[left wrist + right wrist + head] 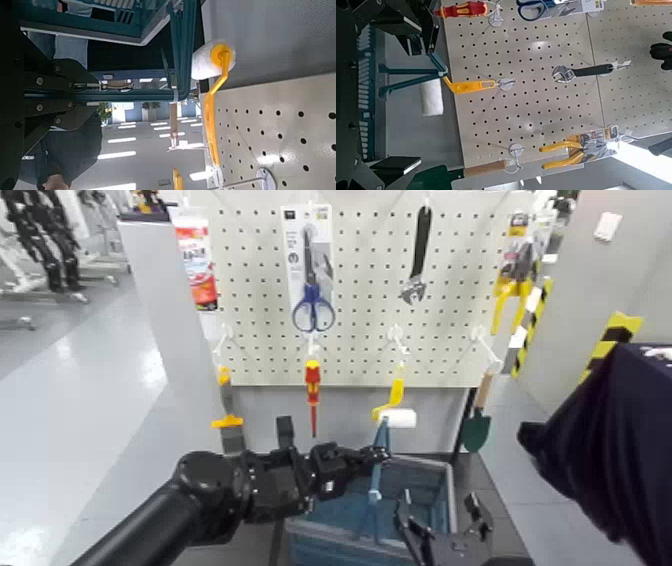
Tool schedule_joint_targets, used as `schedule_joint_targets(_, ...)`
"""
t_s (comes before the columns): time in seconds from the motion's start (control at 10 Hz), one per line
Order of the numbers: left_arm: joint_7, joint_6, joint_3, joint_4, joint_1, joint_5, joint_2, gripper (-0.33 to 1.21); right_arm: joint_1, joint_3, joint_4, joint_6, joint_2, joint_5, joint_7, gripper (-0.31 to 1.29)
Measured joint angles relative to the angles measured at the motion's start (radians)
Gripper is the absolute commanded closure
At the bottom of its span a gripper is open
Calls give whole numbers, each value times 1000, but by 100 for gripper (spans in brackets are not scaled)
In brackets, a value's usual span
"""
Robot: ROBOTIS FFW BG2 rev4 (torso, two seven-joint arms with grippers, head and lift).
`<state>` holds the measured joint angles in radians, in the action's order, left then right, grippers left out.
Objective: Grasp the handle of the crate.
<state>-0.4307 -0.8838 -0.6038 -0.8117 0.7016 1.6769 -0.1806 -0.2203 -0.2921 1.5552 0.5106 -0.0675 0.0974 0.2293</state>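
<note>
The grey-blue crate [425, 502] stands low in front of me, below the pegboard. Its thin teal handle [377, 475] stands upright over it. My left gripper [372, 456] reaches in from the left at the top of the handle. In the left wrist view the handle bar [135, 93] runs between the two black fingers [59, 77], which are closed on it. My right gripper [441, 530] is open and empty, low at the crate's near right corner. The right wrist view shows the crate [368, 79] and the handle [411, 71].
A white pegboard [360, 300] behind the crate holds scissors [313, 300], a red screwdriver [313, 390], a wrench [418, 255], pliers [515, 280], a trowel [478, 425] and a yellow-handled paint roller [397, 412] just above the handle. A person's dark sleeve [610, 455] is at the right.
</note>
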Motion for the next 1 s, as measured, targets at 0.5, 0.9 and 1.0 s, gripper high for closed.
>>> schedule_joint_targets(0.5, -6, 27, 12, -19, -28, 0, 3, 119, -8, 8, 0, 2, 0, 1, 1, 14)
schedule_joint_targets(0.9, 22, 37, 50, -117, -90, 0, 3, 119, -19, 22, 5, 0, 0, -1, 4, 14)
schedule_joint_targets(1.0, 36, 37, 63, -168, -113, 3, -3, 119, -22, 26, 6, 0, 0, -2, 5, 14)
